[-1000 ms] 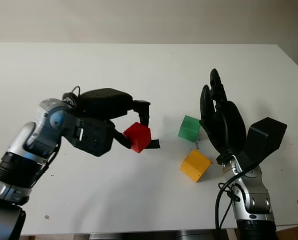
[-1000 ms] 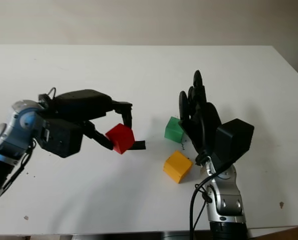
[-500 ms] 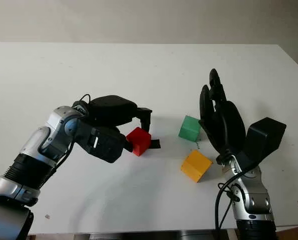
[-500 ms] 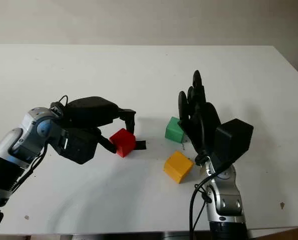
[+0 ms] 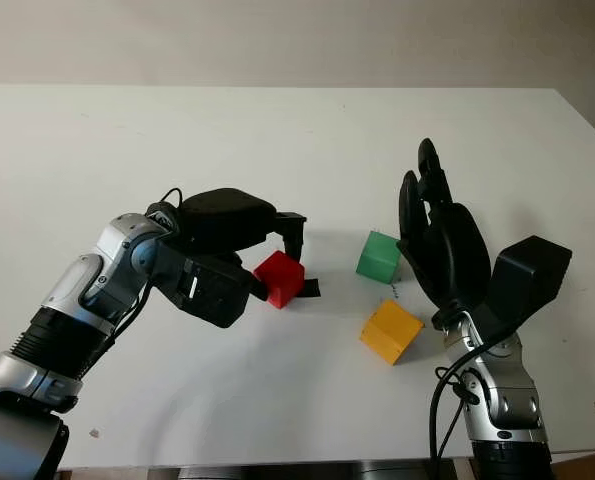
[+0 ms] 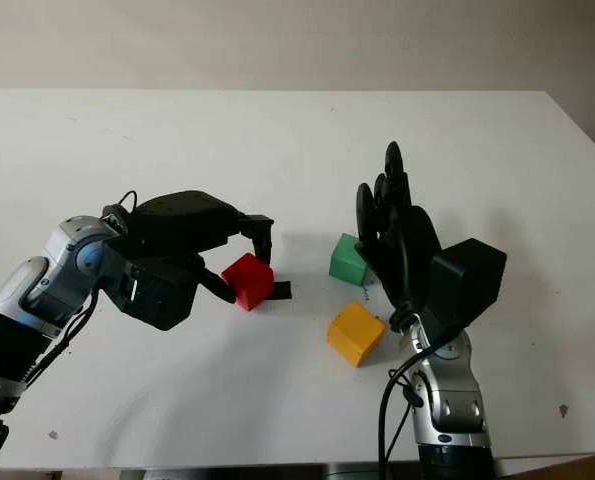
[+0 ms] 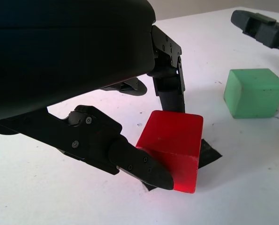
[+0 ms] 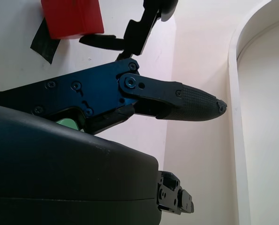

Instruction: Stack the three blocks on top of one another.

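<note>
Black tape point(image 5: 308, 288) partly under red block point(image 5: 279, 279); green block point(image 6: 347, 260) edge behind right hand point(image 6: 402, 245).

Matt, smooth faces with softly rounded edges on red block point(image 7: 173, 140), green block point(image 7: 252, 93) and yellow block point(image 5: 390, 331), plastic by the look. Matt black plastic shell on left hand point(image 5: 268, 268), with small bare screws; same on right hand point(image 5: 439, 238). Brushed silvery metal along both forearms. Smooth matt white table point(image 5: 227, 130). Dull black tape patch point(image 7: 207, 153).
</note>
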You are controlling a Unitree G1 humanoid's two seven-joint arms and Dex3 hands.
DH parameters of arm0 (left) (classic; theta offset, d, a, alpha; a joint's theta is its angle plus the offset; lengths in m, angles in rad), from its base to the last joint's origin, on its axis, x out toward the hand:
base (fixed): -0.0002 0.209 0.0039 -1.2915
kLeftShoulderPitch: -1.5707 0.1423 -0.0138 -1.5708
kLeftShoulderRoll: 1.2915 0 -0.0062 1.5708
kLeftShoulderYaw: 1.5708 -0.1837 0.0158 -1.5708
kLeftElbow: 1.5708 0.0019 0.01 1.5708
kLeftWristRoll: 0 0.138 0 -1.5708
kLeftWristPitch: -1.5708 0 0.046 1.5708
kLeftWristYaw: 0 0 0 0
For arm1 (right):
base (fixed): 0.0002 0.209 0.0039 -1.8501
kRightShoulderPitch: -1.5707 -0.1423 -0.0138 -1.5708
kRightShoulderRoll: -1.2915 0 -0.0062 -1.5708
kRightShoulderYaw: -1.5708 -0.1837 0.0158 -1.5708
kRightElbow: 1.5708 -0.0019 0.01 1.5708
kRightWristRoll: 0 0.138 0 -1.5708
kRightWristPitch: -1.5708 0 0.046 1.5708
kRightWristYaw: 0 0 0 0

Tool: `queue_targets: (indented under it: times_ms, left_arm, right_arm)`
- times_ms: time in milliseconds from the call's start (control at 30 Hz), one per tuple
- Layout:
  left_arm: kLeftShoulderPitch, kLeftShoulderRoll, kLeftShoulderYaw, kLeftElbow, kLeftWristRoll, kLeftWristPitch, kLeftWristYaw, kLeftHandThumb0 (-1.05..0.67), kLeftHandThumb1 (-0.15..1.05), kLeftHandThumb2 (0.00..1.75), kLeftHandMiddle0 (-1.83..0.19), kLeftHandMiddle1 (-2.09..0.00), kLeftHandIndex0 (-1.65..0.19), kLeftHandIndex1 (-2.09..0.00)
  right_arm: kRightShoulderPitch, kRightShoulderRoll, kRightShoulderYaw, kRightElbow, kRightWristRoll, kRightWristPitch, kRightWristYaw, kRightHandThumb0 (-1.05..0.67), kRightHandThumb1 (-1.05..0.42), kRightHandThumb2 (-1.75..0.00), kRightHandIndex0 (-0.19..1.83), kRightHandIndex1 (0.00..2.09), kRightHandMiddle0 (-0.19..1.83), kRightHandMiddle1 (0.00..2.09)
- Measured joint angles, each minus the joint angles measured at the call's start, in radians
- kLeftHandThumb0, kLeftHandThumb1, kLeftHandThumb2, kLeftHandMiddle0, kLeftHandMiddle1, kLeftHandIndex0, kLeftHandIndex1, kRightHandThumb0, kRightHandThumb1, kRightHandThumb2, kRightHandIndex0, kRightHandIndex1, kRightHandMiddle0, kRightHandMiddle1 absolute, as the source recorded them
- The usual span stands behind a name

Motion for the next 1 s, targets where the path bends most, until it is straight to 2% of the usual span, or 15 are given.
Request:
queue_targets:
  times_ms: [367,433,467,600,700,1000]
  left_arm:
    - [0.001,-0.010,-0.001,0.006,0.011,-0.014,0.045,-0.39,0.99,0.06,-0.29,-0.16,-0.19,-1.49]
    - [0.002,-0.012,-0.001,0.006,0.018,-0.006,0.051,-0.42,1.00,0.06,-0.24,-0.14,-0.13,-1.32]
    - [0.003,-0.013,-0.001,0.006,0.020,0.002,0.050,-0.44,1.00,0.05,-0.19,-0.10,-0.11,-1.08]
    - [0.004,-0.013,-0.003,0.006,0.028,0.009,0.042,-0.52,1.00,0.05,-0.07,-0.05,-0.16,-0.48]
    - [0.004,-0.013,-0.013,0.005,0.032,0.009,0.019,-0.56,1.00,0.06,-0.02,-0.04,-0.16,-0.25]
    - [0.006,0.003,-0.018,-0.037,-0.002,0.040,-0.072,-0.62,0.99,0.05,0.12,-0.03,-0.02,-0.06]
  right_arm:
    - [0.011,0.000,0.000,-0.002,-0.003,-0.001,0.002,-0.71,-1.05,-0.60,-0.19,0.00,-0.19,0.00]
    - [0.011,0.000,0.000,-0.002,-0.004,-0.001,0.002,-0.71,-1.05,-0.60,-0.19,0.00,-0.19,0.00]
    - [0.012,0.000,0.000,-0.002,-0.003,-0.001,0.002,-0.71,-1.05,-0.60,-0.19,0.00,-0.19,0.00]
    - [0.012,0.000,0.001,-0.003,-0.003,-0.001,0.002,-0.72,-1.05,-0.60,-0.19,0.00,-0.19,0.00]
    - [0.013,0.000,0.001,-0.012,-0.003,-0.001,0.002,-0.72,-1.05,-0.60,-0.19,0.00,-0.19,0.00]
    - [0.014,0.000,0.000,-0.020,-0.003,0.000,0.004,-0.72,-1.05,-0.59,-0.19,0.00,-0.19,0.00]
